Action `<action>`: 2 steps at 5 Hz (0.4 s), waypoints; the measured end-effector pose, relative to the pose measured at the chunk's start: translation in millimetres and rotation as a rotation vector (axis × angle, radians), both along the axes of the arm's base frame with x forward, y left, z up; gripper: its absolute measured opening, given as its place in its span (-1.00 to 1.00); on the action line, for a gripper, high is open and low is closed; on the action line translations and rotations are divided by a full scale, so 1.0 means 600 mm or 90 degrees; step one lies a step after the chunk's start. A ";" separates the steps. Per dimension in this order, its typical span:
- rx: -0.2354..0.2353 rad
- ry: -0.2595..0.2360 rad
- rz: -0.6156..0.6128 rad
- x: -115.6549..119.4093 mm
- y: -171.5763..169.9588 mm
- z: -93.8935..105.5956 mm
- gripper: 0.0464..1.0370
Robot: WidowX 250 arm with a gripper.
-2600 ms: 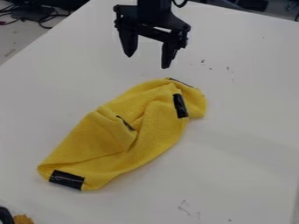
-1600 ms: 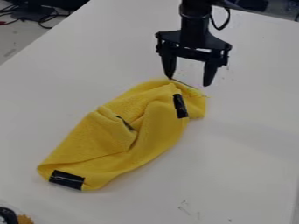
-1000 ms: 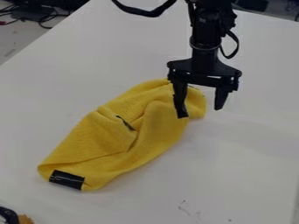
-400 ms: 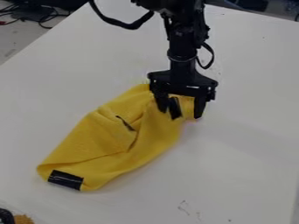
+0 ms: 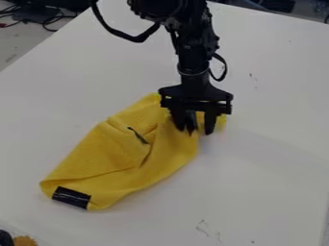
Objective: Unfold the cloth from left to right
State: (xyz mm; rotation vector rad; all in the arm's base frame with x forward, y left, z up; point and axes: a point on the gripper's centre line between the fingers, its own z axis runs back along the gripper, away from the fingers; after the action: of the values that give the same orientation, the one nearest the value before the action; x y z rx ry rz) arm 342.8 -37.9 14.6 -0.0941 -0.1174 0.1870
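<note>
The cloth (image 5: 116, 153) lay on the worktop (image 5: 270, 158), its long axis roughly parallel to the left edge, the narrow end pointing nearer the camera. It was yellow, creased and folded, with a black strip (image 5: 71, 197) across that end. Over its far end, the gripper (image 5: 198, 131) stood partly open; its hold couldn't be told.

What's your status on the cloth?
Claw open, down at far end of yellow cloth. Cloth crumpled, not yet unfolded. No obstruction seen around it.
</note>
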 end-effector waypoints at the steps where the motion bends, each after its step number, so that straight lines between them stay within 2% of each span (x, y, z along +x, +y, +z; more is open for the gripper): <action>1: 0.008 0.001 -0.005 0.007 0.002 0.009 -0.31; 2: 0.012 0.003 0.004 0.009 0.003 0.013 -0.72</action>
State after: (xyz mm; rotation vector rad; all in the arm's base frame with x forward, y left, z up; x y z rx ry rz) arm 348.2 -35.9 22.1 -0.0752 -0.1144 0.1929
